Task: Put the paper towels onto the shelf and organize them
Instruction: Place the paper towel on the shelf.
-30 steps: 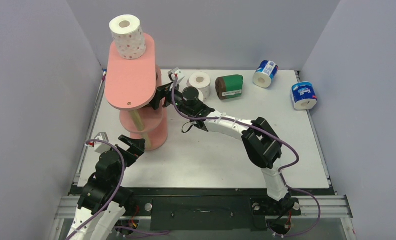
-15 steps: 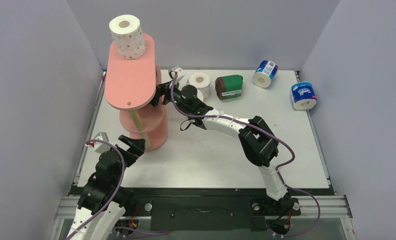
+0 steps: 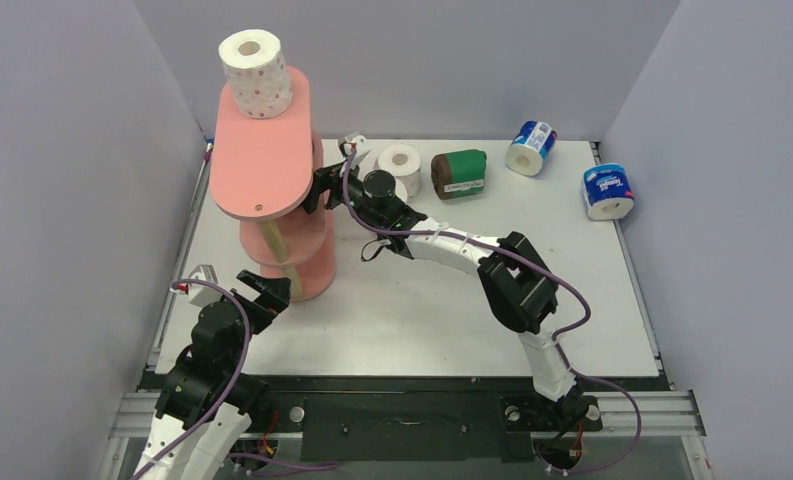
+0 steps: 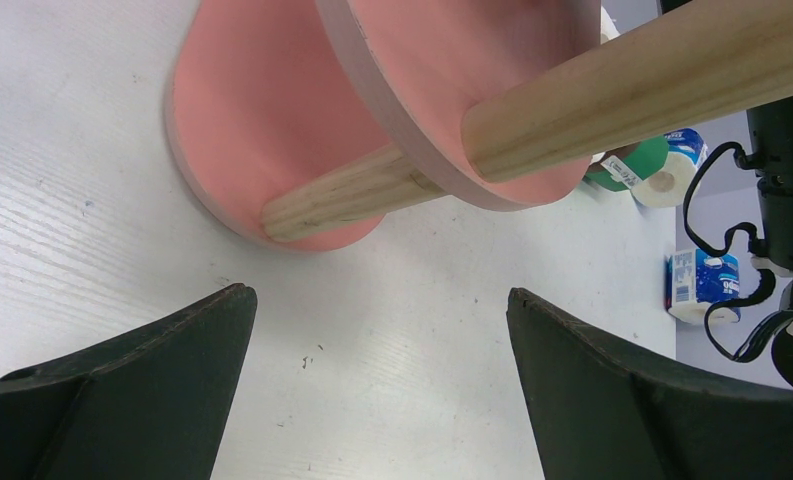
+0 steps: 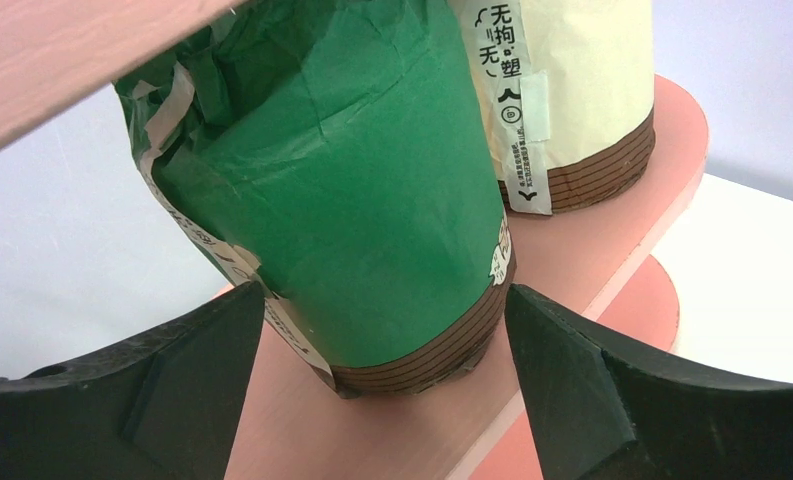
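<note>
Paper towels: the green roll [image 5: 342,200] stands upright on the middle board of the pink shelf [image 5: 592,240], with the cream roll [image 5: 582,90] just behind. Right pincer [image 5: 382,300] is spread apart either side of it. Left pincer [image 4: 377,300] gapes wide over the worktop [image 4: 372,400], holding nothing.

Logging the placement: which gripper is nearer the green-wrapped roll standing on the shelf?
Right. The right gripper is directly at the green-wrapped roll, its open fingers flanking it; the left gripper hangs open low by the near end of the shelf, well apart from that roll.
</note>
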